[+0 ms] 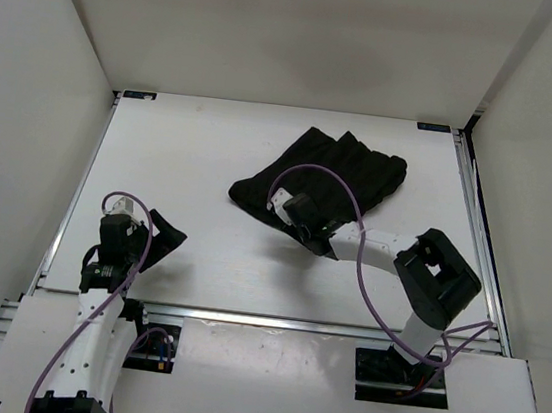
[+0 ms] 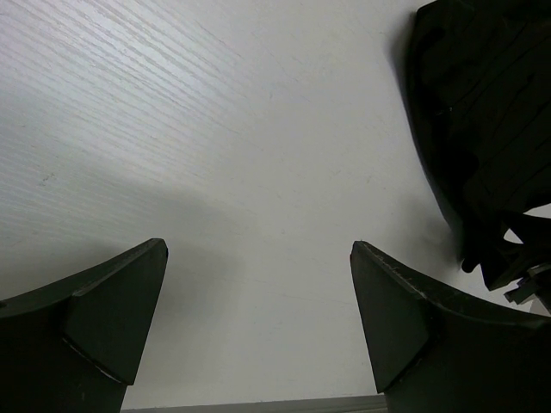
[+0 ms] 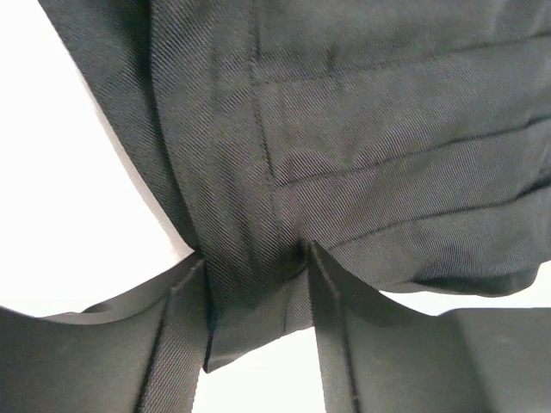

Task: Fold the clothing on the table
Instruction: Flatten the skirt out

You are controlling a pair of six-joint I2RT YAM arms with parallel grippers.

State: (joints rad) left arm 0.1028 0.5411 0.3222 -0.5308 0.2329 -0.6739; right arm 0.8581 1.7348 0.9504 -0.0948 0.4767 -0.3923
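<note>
Black clothing (image 1: 346,170) lies bunched on the table (image 1: 182,155), far right part. Right claw (image 3: 256,262), part open, straddles a fold at its near edge. Left claw (image 2: 258,249) gapes wide over bare tabletop, near left.

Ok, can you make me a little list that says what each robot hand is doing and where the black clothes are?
clothing: black, rumpled, lying on the far right part of the table
left gripper: open, empty, over bare table, apart from the clothing
right gripper: part open, around a fold at the clothing's near edge
folding: not yet done
</note>
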